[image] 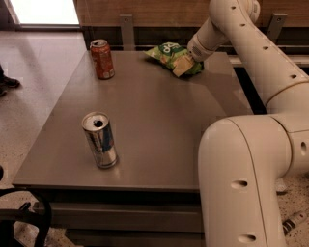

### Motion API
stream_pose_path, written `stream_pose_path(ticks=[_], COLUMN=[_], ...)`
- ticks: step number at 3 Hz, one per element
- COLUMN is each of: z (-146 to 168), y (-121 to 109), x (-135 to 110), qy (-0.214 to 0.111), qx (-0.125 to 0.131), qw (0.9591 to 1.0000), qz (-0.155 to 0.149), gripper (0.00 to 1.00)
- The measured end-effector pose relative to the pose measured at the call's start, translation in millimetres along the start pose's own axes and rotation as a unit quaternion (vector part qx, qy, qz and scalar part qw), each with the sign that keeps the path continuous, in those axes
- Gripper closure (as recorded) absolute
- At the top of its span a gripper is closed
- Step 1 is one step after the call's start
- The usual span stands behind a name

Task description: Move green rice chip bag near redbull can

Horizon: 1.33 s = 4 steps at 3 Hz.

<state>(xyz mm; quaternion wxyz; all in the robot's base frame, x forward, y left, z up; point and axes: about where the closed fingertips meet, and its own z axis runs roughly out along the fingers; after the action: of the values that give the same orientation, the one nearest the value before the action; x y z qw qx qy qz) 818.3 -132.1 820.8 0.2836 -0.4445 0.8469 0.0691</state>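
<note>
Grey flat counter (159, 125) fills mid-frame, matte, with soft glare; a lower shelf (130, 217) sits under its front edge; pale speckled floor (34, 111) at left and lower right; bright light patch (46, 10) upper left; wood-panel wall (145, 12) along the top, with a dark rail and metal bracket (127, 29) below it; dark shoe (7, 83) at the left edge; tool (194, 59) upper right of centre, over the counter's far edge.
</note>
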Motion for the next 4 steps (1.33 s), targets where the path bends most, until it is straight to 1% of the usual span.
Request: stream_pose_path(ticks=[1, 2, 3, 4], z=[-29.5, -70.9, -110.3, -151.5], y=[-1.1, -2.2, 4.2, 21.0], x=[-3.7, -7.3, -7.7, 1.4], qy=[-0.001, -0.002, 0.001, 0.002], qx=[0.013, 0.039, 0.061, 0.068], qw=[0.9999, 0.9991, 0.9978, 0.9971], qz=[-0.008, -0.016, -0.025, -0.034], gripper=[1.0, 1.0, 1.0, 1.0])
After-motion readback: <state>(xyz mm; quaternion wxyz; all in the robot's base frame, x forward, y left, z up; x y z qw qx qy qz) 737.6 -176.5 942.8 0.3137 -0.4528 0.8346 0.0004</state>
